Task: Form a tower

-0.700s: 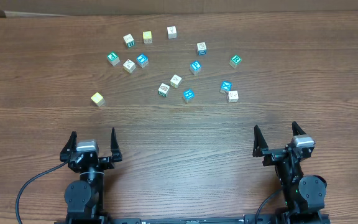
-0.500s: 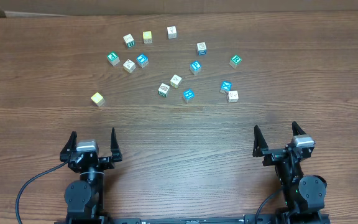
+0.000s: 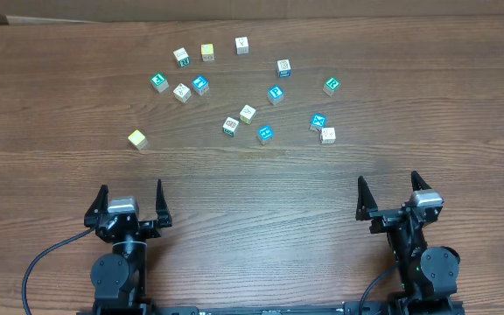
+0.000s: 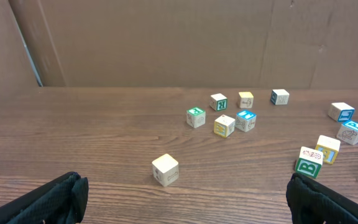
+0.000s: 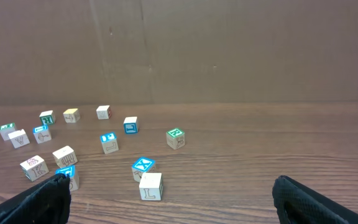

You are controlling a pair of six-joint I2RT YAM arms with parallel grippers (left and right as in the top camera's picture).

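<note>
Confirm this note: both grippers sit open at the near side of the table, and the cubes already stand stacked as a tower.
Wrong about the cubes: no tower stands yet. They lie scattered singly on the table, as the overhead view shows. The rest holds: the left gripper and the right gripper sit open at the near side.

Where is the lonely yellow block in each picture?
Overhead: the lone yellow block sits at the left, by itself.
Left wrist: the lone yellow block is front centre, nearest the camera.
Right wrist: not in it.
Shared landmark: the back-row yellow block, seen in all three views.
</note>
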